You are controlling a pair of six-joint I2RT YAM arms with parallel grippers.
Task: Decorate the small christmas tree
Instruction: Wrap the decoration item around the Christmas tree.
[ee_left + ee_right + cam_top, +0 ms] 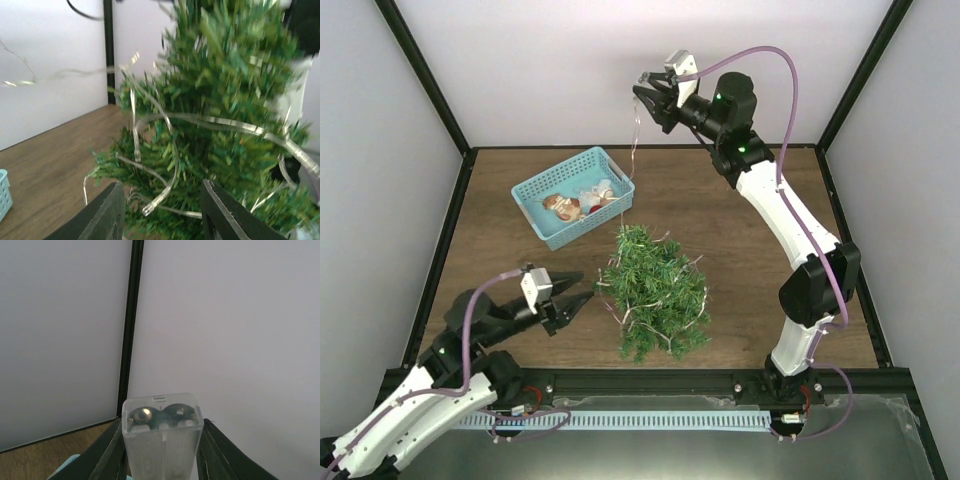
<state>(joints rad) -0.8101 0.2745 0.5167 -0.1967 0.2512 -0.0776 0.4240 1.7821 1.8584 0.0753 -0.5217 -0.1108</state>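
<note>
In the left wrist view the tree [225,115] was blurred, its top cut off. From above, branches hid its pot. The far-left basket [555,168] held items too small to tell, perhaps ornaments. The battery box [162,440] ran off the right wrist view's bottom edge.

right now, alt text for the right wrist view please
A clear battery box, two battery ends showing at its top, is clamped between the dark jaws of the right gripper. Behind it are white walls, a black frame post and a strip of wooden table.
</note>
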